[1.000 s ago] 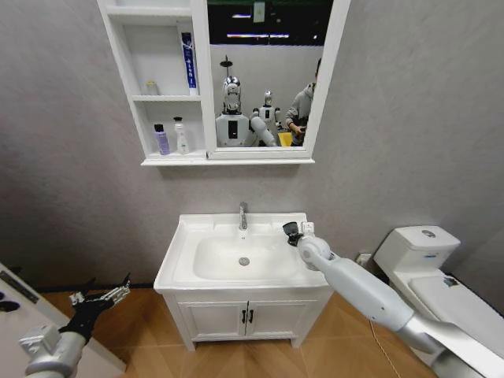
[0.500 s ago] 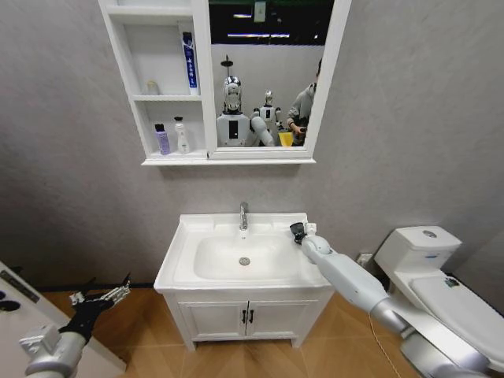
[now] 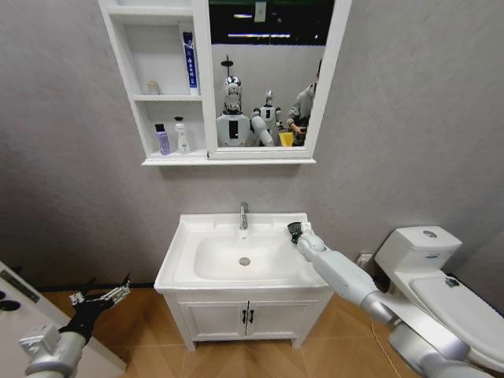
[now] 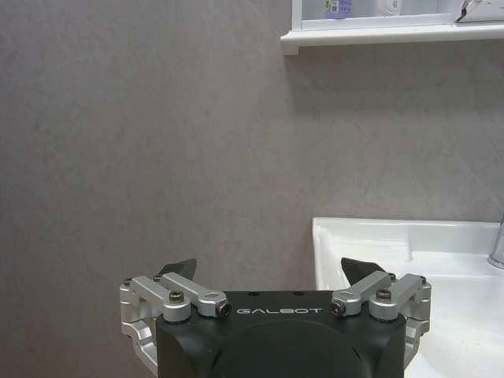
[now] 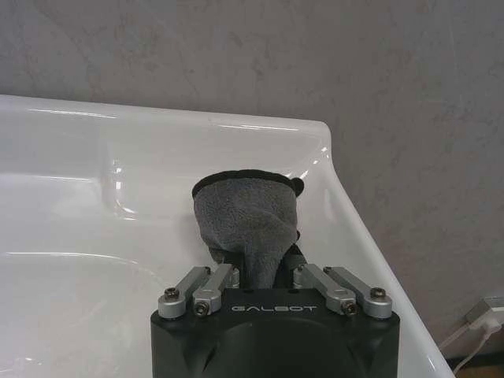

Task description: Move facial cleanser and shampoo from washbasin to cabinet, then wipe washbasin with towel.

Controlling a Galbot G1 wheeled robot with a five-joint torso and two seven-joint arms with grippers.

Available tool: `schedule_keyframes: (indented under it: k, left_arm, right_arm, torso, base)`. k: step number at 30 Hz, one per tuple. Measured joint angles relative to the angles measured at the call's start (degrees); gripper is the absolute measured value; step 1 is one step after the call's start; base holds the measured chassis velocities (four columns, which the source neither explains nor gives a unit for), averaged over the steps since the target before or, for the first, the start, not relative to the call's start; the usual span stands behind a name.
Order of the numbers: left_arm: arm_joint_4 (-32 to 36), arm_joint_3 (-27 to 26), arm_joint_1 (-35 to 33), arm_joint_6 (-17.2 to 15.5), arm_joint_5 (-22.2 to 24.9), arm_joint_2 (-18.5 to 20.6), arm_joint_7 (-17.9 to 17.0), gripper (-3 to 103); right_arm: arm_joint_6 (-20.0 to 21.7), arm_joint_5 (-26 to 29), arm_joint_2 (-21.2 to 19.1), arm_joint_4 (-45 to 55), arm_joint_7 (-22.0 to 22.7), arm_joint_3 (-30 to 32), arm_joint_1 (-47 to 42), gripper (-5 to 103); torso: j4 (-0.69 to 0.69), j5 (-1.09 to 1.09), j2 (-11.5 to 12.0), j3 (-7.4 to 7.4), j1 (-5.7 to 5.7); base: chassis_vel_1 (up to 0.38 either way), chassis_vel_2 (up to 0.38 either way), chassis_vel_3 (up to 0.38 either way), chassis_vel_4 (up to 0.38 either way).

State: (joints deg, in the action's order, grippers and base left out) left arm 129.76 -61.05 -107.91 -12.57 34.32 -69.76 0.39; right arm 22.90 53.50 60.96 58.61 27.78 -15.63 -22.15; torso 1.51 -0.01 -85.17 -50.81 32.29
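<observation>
Fingers of R gripper opening around towel at back-right corner of washbasin, just beside rim. L gripper parked low at left, fingers spread, nothing held.

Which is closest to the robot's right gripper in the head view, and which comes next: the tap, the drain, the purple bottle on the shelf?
From the right gripper, which is opening at the towel at the washbasin's back right corner:
1. The tap, at the back middle of the rim.
2. The drain, down in the bowl; close to the tap's rank.
3. The purple bottle, up on the cabinet's lowest shelf, far left.
</observation>
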Motion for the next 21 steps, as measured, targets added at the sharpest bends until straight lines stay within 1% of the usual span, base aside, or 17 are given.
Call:
schedule_keyframes:
  k: [3, 4, 6, 7, 10, 12, 13, 14, 16, 18, 19, 20, 21]
  left_arm:
    - [0.0, 0.0, 0.0, 0.0, 0.0, 0.0, 0.0, 100]
    - [0.0, 0.0, 0.0, 0.0, 0.0, 0.0, 0.0, 100]
    - [0.0, 0.0, 0.0, 0.0, 0.0, 0.0, 0.0, 100]
    - [0.0, 0.0, 0.0, 0.0, 0.0, 0.0, 0.0, 100]
    - [0.0, 0.0, 0.0, 0.0, 0.0, 0.0, 0.0, 100]
    - [0.0, 0.0, 0.0, 0.0, 0.0, 0.0, 0.0, 100]
    - [0.0, 0.0, 0.0, 0.0, 0.0, 0.0, 0.0, 100]
    - [0.0, 0.0, 0.0, 0.0, 0.0, 0.0, 0.0, 100]
    - [0.0, 0.0, 0.0, 0.0, 0.0, 0.0, 0.0, 100]
    - [0.0, 0.0, 0.0, 0.0, 0.0, 0.0, 0.0, 100]
    - [0.0, 0.0, 0.0, 0.0, 0.0, 0.0, 0.0, 100]
    - [0.0, 0.0, 0.0, 0.0, 0.0, 0.0, 0.0, 100]
    - [0.0, 0.0, 0.0, 0.0, 0.0, 0.0, 0.0, 100]
  right_arm:
    - [-1.2, -0.7, -0.6, 0.2, -0.9, -0.1, -0.1, 41]
    - [-1.2, -0.7, -0.6, 0.2, -0.9, -0.1, -0.1, 41]
    - [-1.4, -0.7, -1.1, 0.7, -0.9, -0.3, -0.1, 52]
    - [-1.4, -0.7, -1.1, 0.7, -0.9, -0.3, -0.1, 52]
    - [-1.7, -0.6, -1.7, 1.5, -0.8, -0.5, -0.1, 69]
    - [-1.8, -0.5, -1.9, 2.0, -0.7, -0.6, -0.1, 69]
    - [-1.9, -0.5, -2.2, 3.0, -0.6, -0.5, -0.3, 74]
    - [-1.9, -0.3, -2.6, 4.4, -0.4, -0.5, -0.7, 85]
    - [-2.0, -0.3, -3.0, 5.5, -0.3, -0.4, -1.0, 85]
    - [-2.5, -0.4, -3.7, 8.0, 0.2, -0.2, -1.8, 95]
    - [-2.5, -0.4, -3.7, 8.0, 0.2, -0.2, -1.8, 95]
    - [-3.1, -0.6, -4.2, 9.4, 0.5, 0.1, -2.4, 98]
    - [-3.3, -0.7, -4.4, 10.2, 0.7, 0.2, -2.7, 100]
  torso:
    - [0.0, 0.01, 0.0, 0.0, 0.0]
    - [0.0, 0.01, 0.0, 0.0, 0.0]
    - [0.0, 0.01, 0.0, 0.0, 0.0]
    - [0.0, 0.01, 0.0, 0.0, 0.0]
    - [0.01, 0.01, 0.0, 0.0, 0.0]
    - [0.0, 0.01, 0.0, -0.01, 0.0]
    - [0.0, 0.0, 0.0, 0.0, 0.0]
    - [0.0, 0.01, 0.0, 0.0, 0.0]
    - [0.0, 0.01, 0.0, -0.01, 0.0]
    - [0.0, 0.0, 0.0, 0.0, 0.0]
    - [0.0, 0.0, 0.0, 0.0, 0.0]
    - [0.0, 0.01, 0.0, 0.0, 0.0]
    - [0.0, 0.01, 0.0, 0.0, 0.0]
  base:
    - [0.0, 0.0, 0.0, 0.0]
    - [0.0, 0.0, 0.0, 0.0]
    - [0.0, 0.0, 0.0, 0.0]
    - [0.0, 0.0, 0.0, 0.0]
    - [0.0, 0.0, 0.0, 0.0]
    - [0.0, 0.0, 0.0, 0.0]
    - [0.0, 0.0, 0.0, 0.0]
    - [0.0, 0.0, 0.0, 0.0]
    - [0.0, 0.0, 0.0, 0.0]
    - [0.0, 0.0, 0.0, 0.0]
    - [0.0, 0.0, 0.0, 0.0]
    - [0.0, 0.0, 0.0, 0.0]
    - [0.0, 0.0, 0.0, 0.0]
